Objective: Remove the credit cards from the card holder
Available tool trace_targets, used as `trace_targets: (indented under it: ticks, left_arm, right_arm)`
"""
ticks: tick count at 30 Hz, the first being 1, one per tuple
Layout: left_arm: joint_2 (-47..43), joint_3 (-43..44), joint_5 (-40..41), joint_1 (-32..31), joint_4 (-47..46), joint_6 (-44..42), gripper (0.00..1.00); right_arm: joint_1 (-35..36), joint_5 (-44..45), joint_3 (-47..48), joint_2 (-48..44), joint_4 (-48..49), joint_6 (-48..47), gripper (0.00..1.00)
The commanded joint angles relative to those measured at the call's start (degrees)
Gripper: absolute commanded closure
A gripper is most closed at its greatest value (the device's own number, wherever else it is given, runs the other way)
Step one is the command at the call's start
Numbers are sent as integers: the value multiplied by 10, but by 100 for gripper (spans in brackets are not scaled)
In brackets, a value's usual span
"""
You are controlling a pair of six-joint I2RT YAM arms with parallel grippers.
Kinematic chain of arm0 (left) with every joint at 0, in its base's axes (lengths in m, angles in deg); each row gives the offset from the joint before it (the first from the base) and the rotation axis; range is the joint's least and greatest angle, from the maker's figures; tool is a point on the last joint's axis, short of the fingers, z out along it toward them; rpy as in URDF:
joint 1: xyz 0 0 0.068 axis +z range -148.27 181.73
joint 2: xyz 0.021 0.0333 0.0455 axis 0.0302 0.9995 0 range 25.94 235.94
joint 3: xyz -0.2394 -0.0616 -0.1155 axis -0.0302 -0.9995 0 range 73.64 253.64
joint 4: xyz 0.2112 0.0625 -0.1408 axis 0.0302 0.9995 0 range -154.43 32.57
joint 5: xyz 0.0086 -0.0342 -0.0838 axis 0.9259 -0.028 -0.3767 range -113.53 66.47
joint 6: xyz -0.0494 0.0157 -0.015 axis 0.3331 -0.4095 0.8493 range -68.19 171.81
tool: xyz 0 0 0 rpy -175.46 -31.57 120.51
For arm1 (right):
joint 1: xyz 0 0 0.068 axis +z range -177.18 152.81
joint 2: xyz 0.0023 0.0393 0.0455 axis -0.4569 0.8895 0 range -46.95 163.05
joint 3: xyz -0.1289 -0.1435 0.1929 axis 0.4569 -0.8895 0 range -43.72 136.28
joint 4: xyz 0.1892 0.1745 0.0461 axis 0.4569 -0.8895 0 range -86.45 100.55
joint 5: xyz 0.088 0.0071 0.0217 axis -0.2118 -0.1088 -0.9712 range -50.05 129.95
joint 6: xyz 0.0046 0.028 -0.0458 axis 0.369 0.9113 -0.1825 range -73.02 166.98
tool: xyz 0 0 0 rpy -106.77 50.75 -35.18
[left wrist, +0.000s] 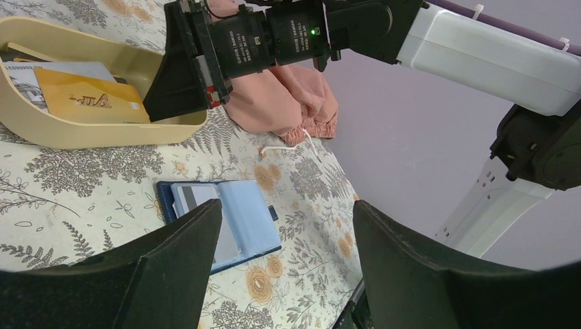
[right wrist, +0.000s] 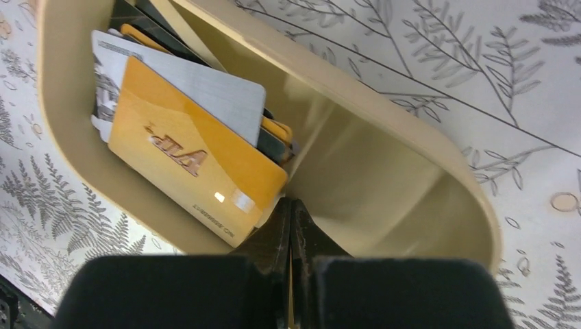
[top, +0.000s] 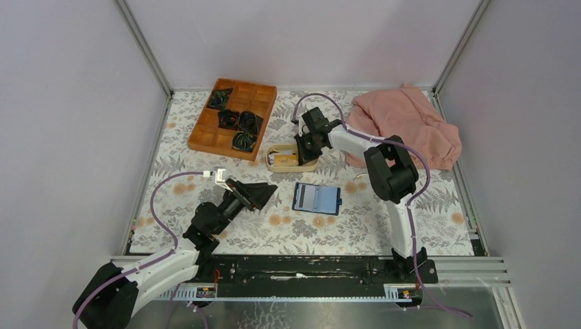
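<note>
Nearest the arm bases, the left tool hovers well above the table with its fingers spread wide and nothing between them. It points to the right, out above the card holder. The holder lies unfolded and flat near the middle of the table, below and to the right of that tool but not touching it. Its long axis runs left to right, roughly in line with the tool's reach. The left wrist view shows a pale card with a dark stripe tucked in the holder's left pocket, so the job looks unfinished.

Farther back, the right tool is clenched tight, with nothing visible between its fingers. Its tip sits inside the beige dish, just beside the corner of a gold card. I cannot tell whether it touches that card. The gold card rests on a grey card and some darker ones, all leaning against the dish's wall.

From the right tool the holder lies nearer the bases and slightly right, with a gap between them. The right tool is the closer of the two, though the next pull seems to need a fingertip on a card's exposed edge.
</note>
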Motion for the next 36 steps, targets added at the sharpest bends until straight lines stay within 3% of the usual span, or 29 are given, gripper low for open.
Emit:
trace_targets:
  ticks: [1, 12, 20, 22, 25, 26, 32, 33, 36]
  left_arm:
    - [-2, -60, -8, 7, -31, -2, 22]
    - [-5, -61, -13, 9, -24, -4, 22]
    - [7, -58, -19, 10, -34, -4, 22]
    - [14, -52, -18, 9, -28, -5, 18]
    - [38, -20, -15, 10, 25, -28, 5]
    - [54, -13, -19, 9, 30, -39, 13]
    - [187, 6, -63, 3, -32, -47, 93]
    - [211, 13, -77, 1, -44, -46, 100]
    - [283, 19, -106, -18, -126, -37, 100]
  right_arm:
    - [26, 14, 37, 23, 0, 18, 100]
    - [34, 29, 68, 28, -10, 18, 100]
    - [22, 74, 46, -37, -29, 3, 100]
    - [18, 75, 32, -63, -28, 5, 100]
    - [17, 74, -10, -112, -16, 9, 100]
    - [17, 76, -32, -133, -5, 13, 100]
    - [21, 97, -241, -326, 126, 72, 95]
    - [24, 96, -281, -357, 144, 84, 91]
    - [31, 85, -416, -449, 217, 123, 72]
